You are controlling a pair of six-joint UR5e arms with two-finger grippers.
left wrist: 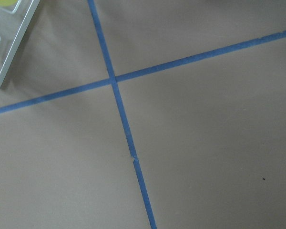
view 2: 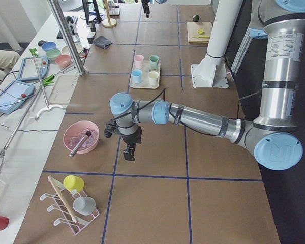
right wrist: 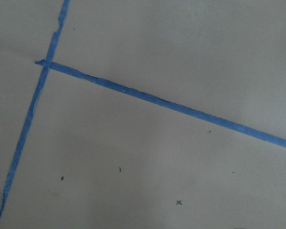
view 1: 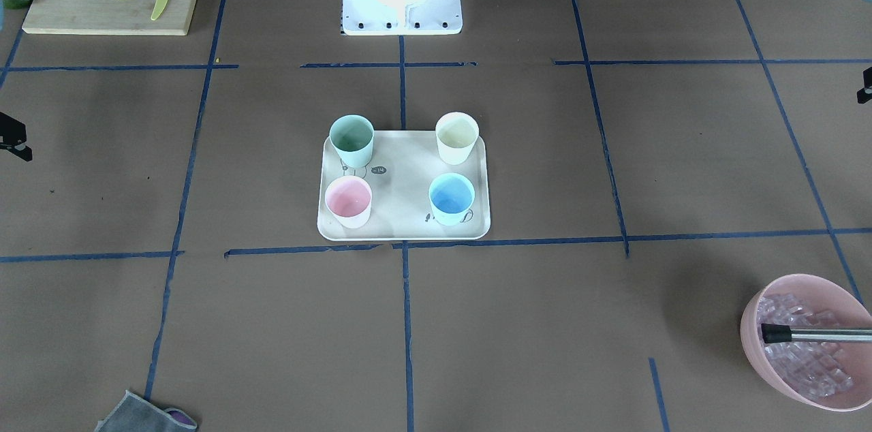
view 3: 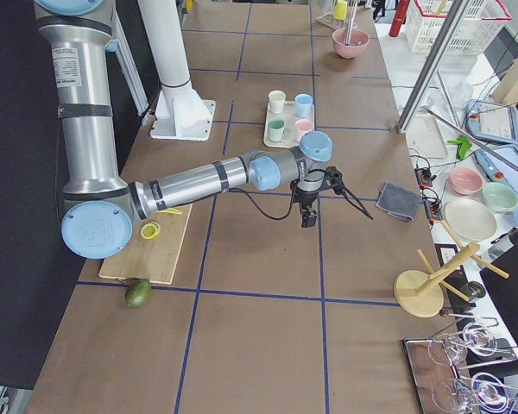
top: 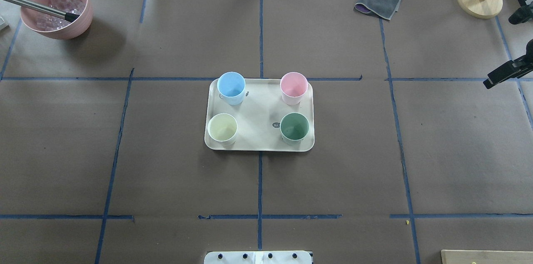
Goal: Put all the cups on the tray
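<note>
Four cups: green cup (top: 294,127), pink cup (top: 294,87), cream cup (top: 222,128), blue cup (top: 231,87), one of each, upright, one near each corner of the tray (top: 258,116).
One tray: holds all four cups.
Two grippers: left gripper (view 2: 129,152) and right gripper (view 3: 309,217), well apart from the tray on opposite sides; how far open cannot be told, both holding nothing.

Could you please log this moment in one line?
cream rectangular tray: upright green plastic cup, pink cup, cream-white cup, blue cup | left gripper, right gripper: away from tray

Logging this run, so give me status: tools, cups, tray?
Left tool, right tool: both away from tray, open or shut unclear. Green cup, cream cup, pink cup, blue cup: upright on tray. Nothing in the way.
</note>
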